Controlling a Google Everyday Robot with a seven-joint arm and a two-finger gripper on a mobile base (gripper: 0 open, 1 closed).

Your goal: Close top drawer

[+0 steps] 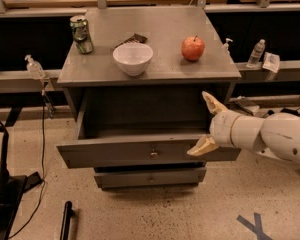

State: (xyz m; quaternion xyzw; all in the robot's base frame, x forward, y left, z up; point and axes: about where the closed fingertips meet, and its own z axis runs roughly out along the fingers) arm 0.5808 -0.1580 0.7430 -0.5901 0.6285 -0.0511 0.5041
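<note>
Plainly, the top drawer (115,154) stands pulled well out beneath the grey surface (160,24), its deep box open to view. At its right end the tool (208,125) is spread wide, its lower fingertip (201,147) at the front panel's face. On the surface sit a can (81,34), a white bowl (133,59) and an apple (193,48).

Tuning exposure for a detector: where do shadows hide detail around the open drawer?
Camera view: the top drawer is dark inside, shadowed by the cabinet top, which is evenly lit without glare; the pale gripper, fingers open at the drawer's right front corner, stands out.
</note>
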